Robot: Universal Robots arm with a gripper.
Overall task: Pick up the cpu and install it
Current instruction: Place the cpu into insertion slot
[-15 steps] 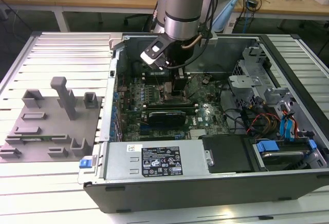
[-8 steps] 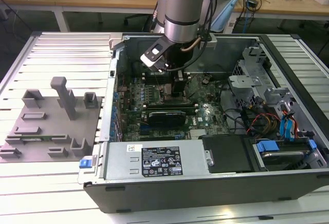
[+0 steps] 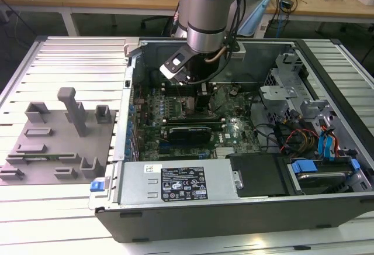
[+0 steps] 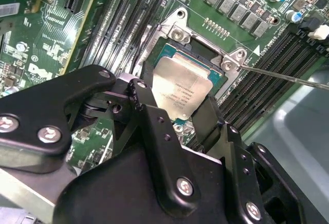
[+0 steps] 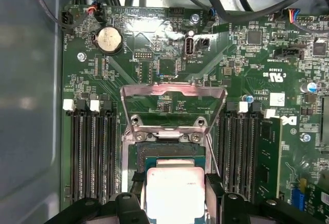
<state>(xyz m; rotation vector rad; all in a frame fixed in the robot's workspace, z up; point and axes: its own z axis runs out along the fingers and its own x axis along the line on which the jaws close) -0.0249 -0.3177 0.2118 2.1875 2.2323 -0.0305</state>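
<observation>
Gripping the cpu (image 5: pixel 174 198) by two opposite edges with the gripper (image 5: pixel 175 183), its black fingers (image 5: pixel 215 185) drawn in to just the cpu's width and pressed against its sides. Holding it silver top up, directly over the open socket (image 5: pixel 154 154); cannot tell whether seated or just above.

Reaching with the arm (image 3: pixel 207 15) down into a computer case (image 3: pixel 234 220) that lies open on a slatted metal table (image 3: pixel 64 208).

Inside the case, biggest first:
- green board (image 3: pixel 175 106) across the middle, under the gripper
- silver power box (image 3: pixel 175 182) with a label, along the near wall
- metal drive cage (image 3: pixel 280 91) at the exterior view's right
- loose red and yellow cables (image 3: pixel 292 138) beside the cage

Outside the case, at the exterior view's left: a flat grey tray (image 3: pixel 52 150) carrying upright grey blocks (image 3: pixel 73 112).

Around the socket in the first wrist view:
- black memory slots (image 5: pixel 92 157) on both sides
- metal hold-down frame (image 5: pixel 172 106) flipped open, away from the cpu
- round coin battery (image 5: pixel 109 39) farther up the green board
</observation>
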